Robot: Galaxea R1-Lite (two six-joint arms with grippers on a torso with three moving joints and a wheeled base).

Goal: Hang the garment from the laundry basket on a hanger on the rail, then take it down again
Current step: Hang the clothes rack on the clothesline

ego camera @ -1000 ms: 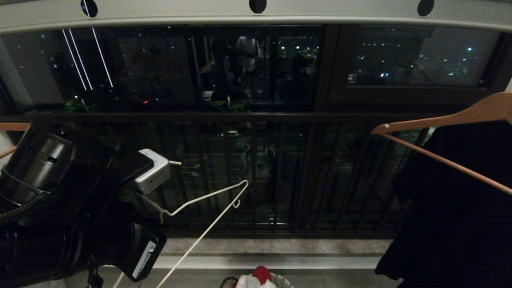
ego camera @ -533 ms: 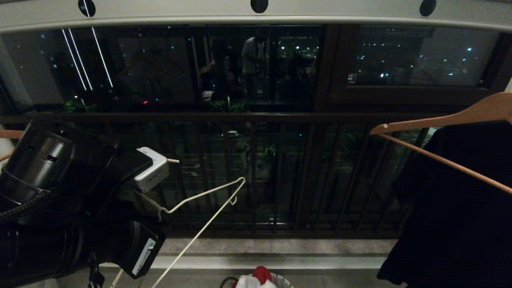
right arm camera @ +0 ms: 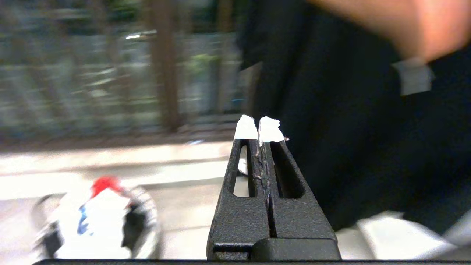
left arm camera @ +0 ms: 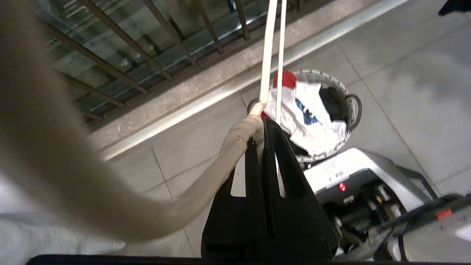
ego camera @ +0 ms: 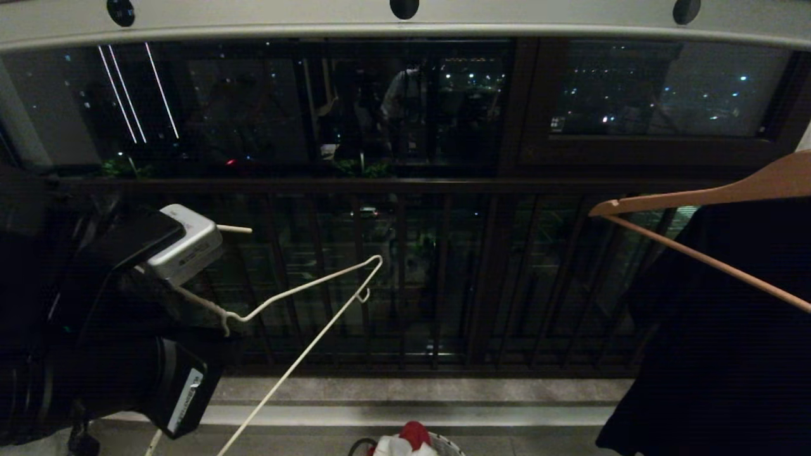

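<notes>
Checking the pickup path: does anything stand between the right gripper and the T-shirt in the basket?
Nothing visible does. The right gripper, shut and empty, has open floor between it and the T-shirt heaped in the basket.

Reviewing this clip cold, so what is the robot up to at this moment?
The left gripper is shut on the neck of the white wire hanger, holding it bare in front of the dark railing, below the grey rail. The white T-shirt is in the laundry basket on the floor, with a red cloth. The right gripper is shut and empty, near a black garment on a wooden hanger.
</notes>
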